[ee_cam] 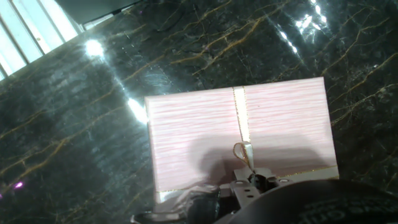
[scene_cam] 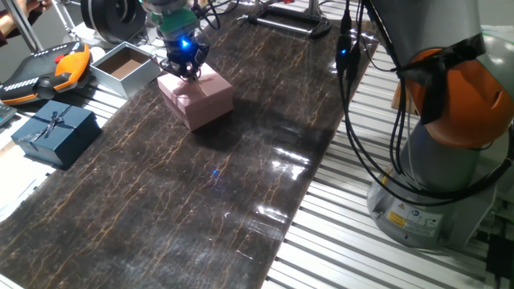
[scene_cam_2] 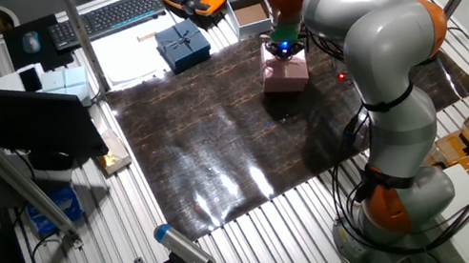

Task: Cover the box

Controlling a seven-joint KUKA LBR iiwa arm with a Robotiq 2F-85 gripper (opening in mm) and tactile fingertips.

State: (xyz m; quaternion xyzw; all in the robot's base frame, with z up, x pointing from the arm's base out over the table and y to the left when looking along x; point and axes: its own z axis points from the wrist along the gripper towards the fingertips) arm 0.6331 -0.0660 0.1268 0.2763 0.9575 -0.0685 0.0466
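One fixed view: the small square pale pink cardboard box [scene_cam: 197,98] is seen on the dark marbled mat [scene_cam: 185,193], with its matching pink lid seated on top, so the dark inside is hidden. The two-finger gripper [scene_cam: 185,70] is held directly over the lid's far part, apparently touching it, probably because the lid is being set or pressed square. To the left, an open grey box with a brown inside [scene_cam: 124,69] and a dark blue box with a bow [scene_cam: 55,132] sit close together on the slatted table [scene_cam: 385,257].

The other fixed view: the pink box [scene_cam_2: 286,76] is shown near the mat's far edge, under the arm's bent wrist, which reaches down from above.

Hand view: the lid [ee_cam: 239,137] with its thin gold bow mark fills the lower middle of the frame, lying flat. The fingers are shut; whether anything thin is gripped cannot be told.
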